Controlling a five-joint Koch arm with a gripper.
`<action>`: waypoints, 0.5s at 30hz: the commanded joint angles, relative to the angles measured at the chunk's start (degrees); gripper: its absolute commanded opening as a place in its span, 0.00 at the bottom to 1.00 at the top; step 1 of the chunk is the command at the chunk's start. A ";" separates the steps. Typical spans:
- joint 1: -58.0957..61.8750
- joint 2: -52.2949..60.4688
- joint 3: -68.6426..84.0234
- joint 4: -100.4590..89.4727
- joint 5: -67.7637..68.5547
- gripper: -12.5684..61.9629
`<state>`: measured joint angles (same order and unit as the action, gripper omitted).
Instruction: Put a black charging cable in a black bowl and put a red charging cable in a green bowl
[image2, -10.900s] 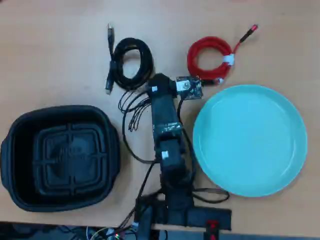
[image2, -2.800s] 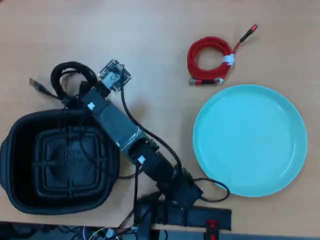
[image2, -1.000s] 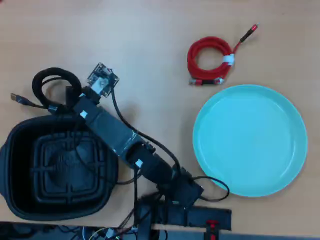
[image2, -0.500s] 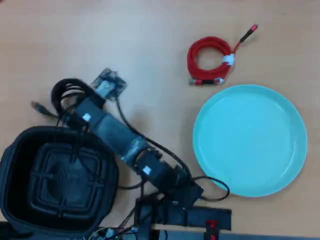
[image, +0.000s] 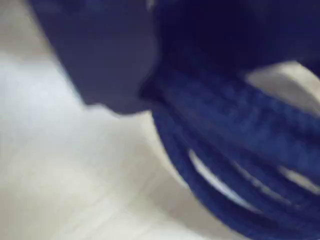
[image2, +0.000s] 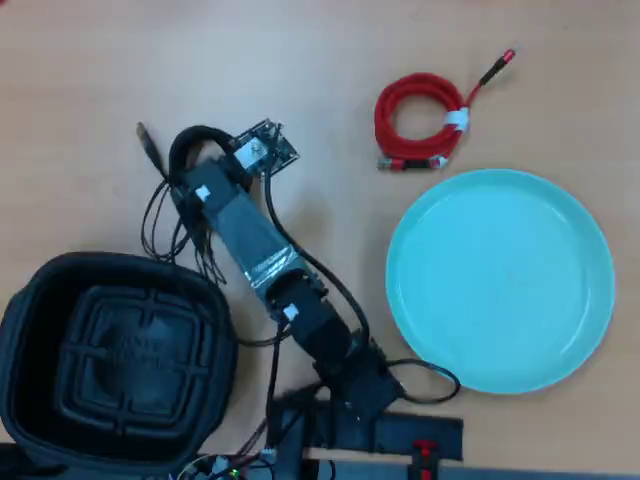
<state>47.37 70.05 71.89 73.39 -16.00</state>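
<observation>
Plain light-brown wooden tabletop (image2: 330, 60) under even, soft light, no strong shadows.

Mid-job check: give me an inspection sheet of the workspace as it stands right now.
Surface: wooden table, bare around the items.
Job's things: black charging cable coiled at the arm's tip, above the black bowl in the overhead view and not in it; the bowl holds nothing. Red charging cable lies coiled on the table above the green bowl, which holds nothing.
Clutter: nothing seen.
End effector: hidden under the arm overhead; wrist view blurred, with dark cable strands close up. State cannot be told.
Cables: thin black arm wires hang loose beside the arm.
Surroundings: arm base at the bottom edge.
</observation>
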 joint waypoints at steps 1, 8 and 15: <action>2.11 0.79 -15.91 -2.20 2.64 0.09; 4.39 -1.05 -3.52 -2.81 5.80 0.09; 6.24 8.26 5.10 -1.32 5.27 0.09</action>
<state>52.47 70.31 78.05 71.28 -11.16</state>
